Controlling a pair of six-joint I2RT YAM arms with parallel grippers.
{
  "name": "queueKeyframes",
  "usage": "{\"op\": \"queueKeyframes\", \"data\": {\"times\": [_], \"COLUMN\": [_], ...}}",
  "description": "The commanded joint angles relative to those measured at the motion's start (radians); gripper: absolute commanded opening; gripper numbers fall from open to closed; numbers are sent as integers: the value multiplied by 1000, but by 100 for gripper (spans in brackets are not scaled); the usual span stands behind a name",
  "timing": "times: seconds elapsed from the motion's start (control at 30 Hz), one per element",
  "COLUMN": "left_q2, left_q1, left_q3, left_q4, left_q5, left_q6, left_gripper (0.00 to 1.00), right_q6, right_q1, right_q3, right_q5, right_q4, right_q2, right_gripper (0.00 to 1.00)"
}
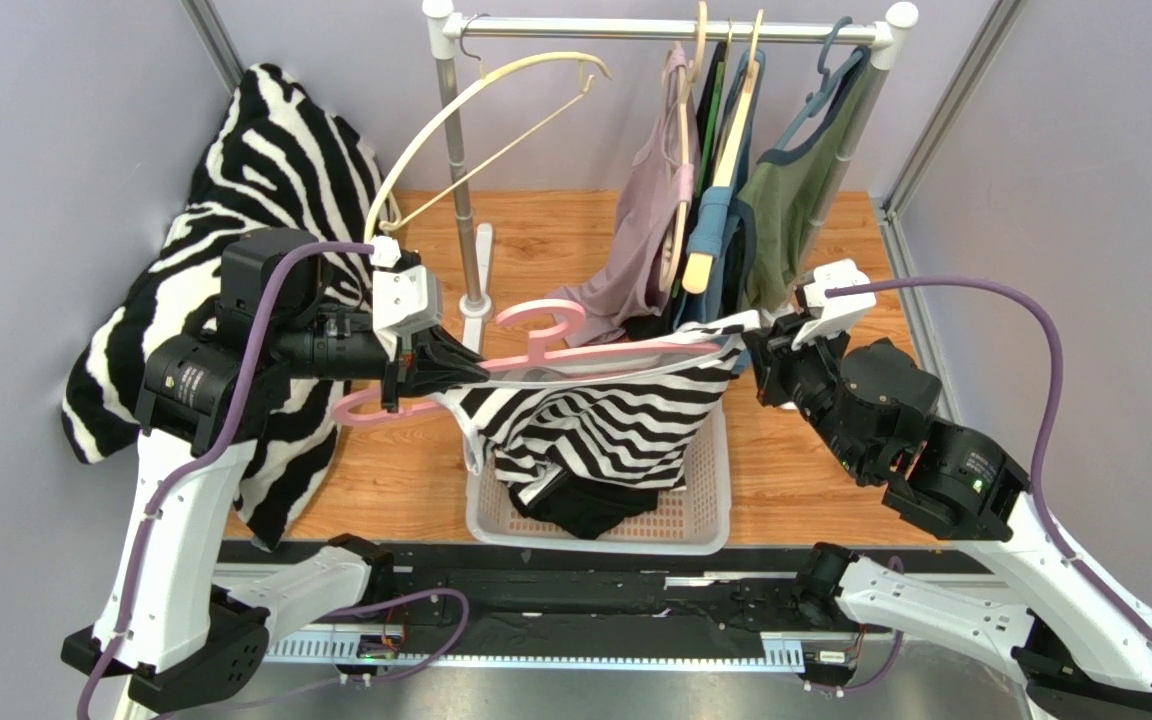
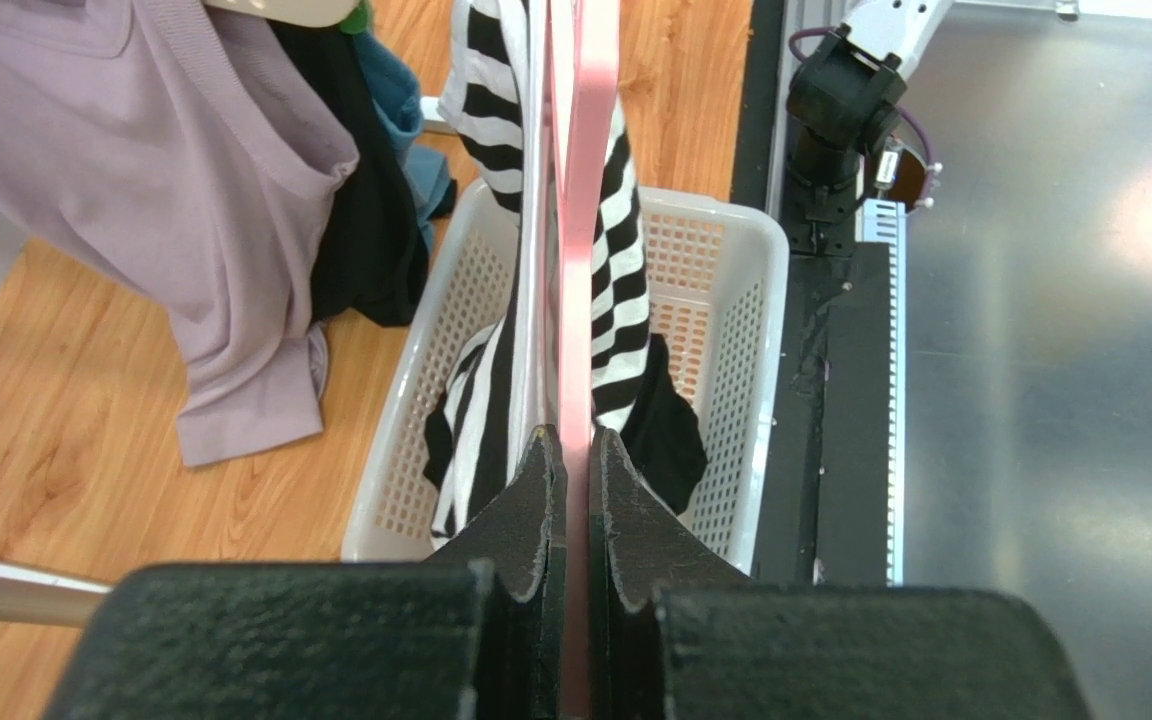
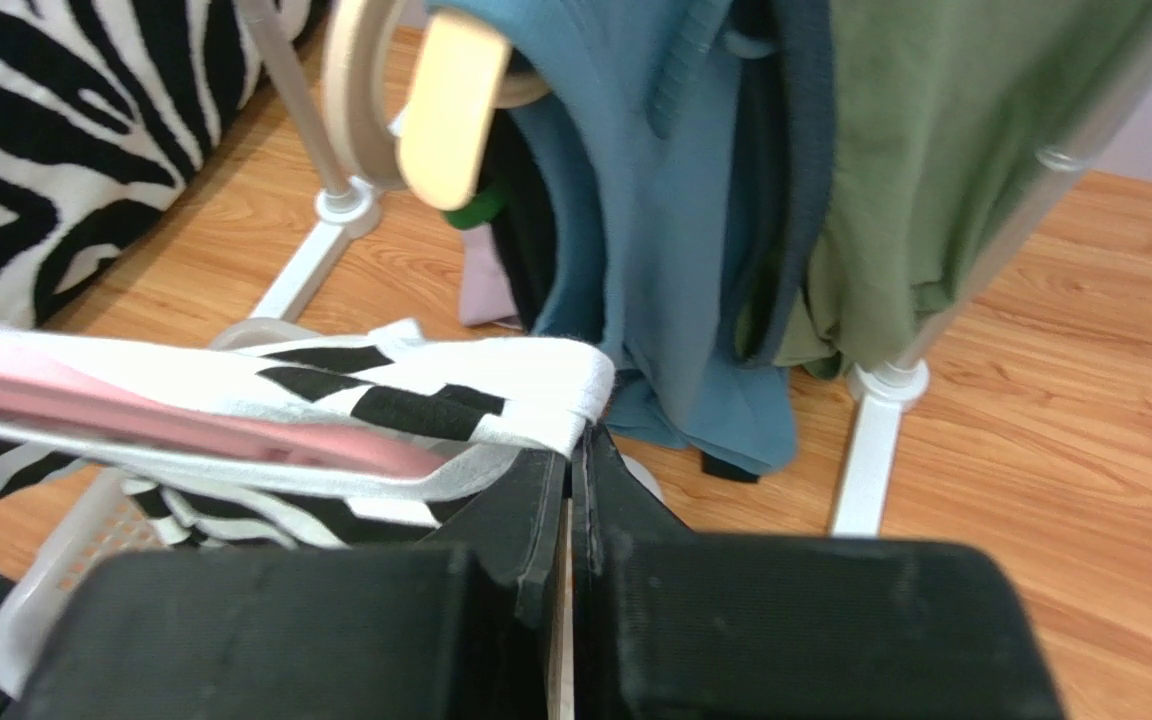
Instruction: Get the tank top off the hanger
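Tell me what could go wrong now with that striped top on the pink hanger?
1. The right tool pinches only the edge of the strap; it might slip free.
2. The left tool grips the thin pink hanger, which could twist as the striped top is pulled.
3. The blue shirt hangs close behind and might snag.

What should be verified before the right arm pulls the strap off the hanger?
1. Grip of left jaws on hanger: ok, shut on it.
2. Grip of right jaws on strap: ok, shut on it.
3. Strap free of the hanger's tip: not ok, the tip sits inside it.
4. Basket under tank top: ok, the fabric hangs into it.
5. Right arm clear of blue top on the rack: cannot tell, it hangs close behind the jaws.
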Motion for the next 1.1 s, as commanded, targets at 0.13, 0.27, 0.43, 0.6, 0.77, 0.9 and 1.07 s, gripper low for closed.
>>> {"op": "queueKeyframes", "data": {"times": [0.13,0.27,0.43,0.6,0.77,0.9,1.07], "left_q2": [-19,-22,-7,36,85,120,127], "left_q1": [22,25,35,35,35,35,33], "left_q3": [87,127,138,138,173,196,181], "left_q4": [-52,-109,-61,-14,-12,-8,40], "left_q5": [123,153,178,121,83,78,63], "left_q6": [55,97,62,55,97,108,66], "left_gripper": [0,0,0,0,0,0,0], "right_q6": [3,0,3,-32,-69,-116,-167], "right_q1": [-74,-80,-80,-80,-80,-80,-80], "right_q3": [4,-10,-36,-53,-84,-70,-28], "right_q5": [60,26,-148,-248,-253,-253,-259], "right_q4": [-72,-79,-72,-85,-109,-155,-221], "right_q2": [-4,0,-7,-84,-240,-291,-300], "right_gripper": [0,0,0,53,71,74,77]}}
